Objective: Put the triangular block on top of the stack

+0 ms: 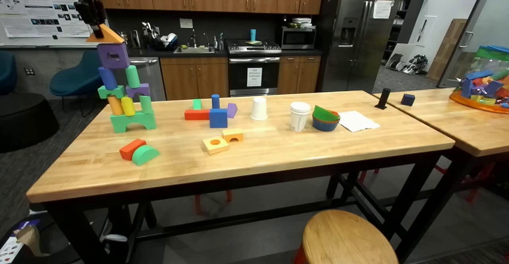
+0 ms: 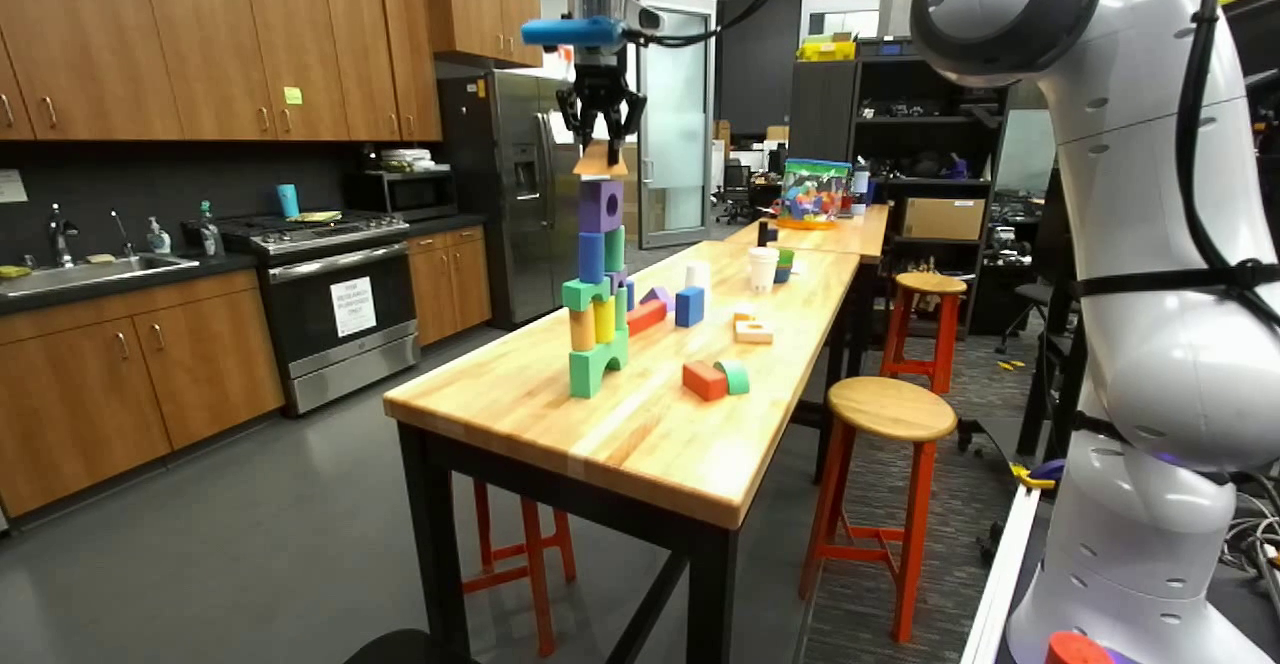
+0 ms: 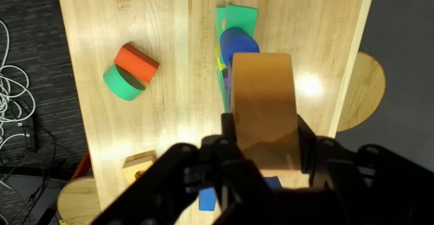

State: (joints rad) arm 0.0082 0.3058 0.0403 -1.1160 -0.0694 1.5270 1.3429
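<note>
In an exterior view, at upper left, the triangular block (image 1: 110, 36) is peak-up, directly above the purple cube (image 1: 104, 55) topping the stack (image 1: 130, 91). In an exterior view, at upper centre, a thin pale gap shows between block and cube, below the gripper (image 2: 600, 149). In the wrist view, right of centre, its fingers (image 3: 228, 126) pinch the block.

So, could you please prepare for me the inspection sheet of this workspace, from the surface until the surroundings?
Surface: wooden tabletop; spills: nothing seen.
Job's things: orange triangular block, apex up, over the upright stack; contact with the purple top block unclear.
Clutter: red-orange block and green half-round block near the stack; white cups, nested bowls and white paper farther.
Gripper: jaws closed on the triangular block.
Cables: black cable along the robot arm; white cables on the floor.
Surroundings: stove, refrigerator, wooden stools.
</note>
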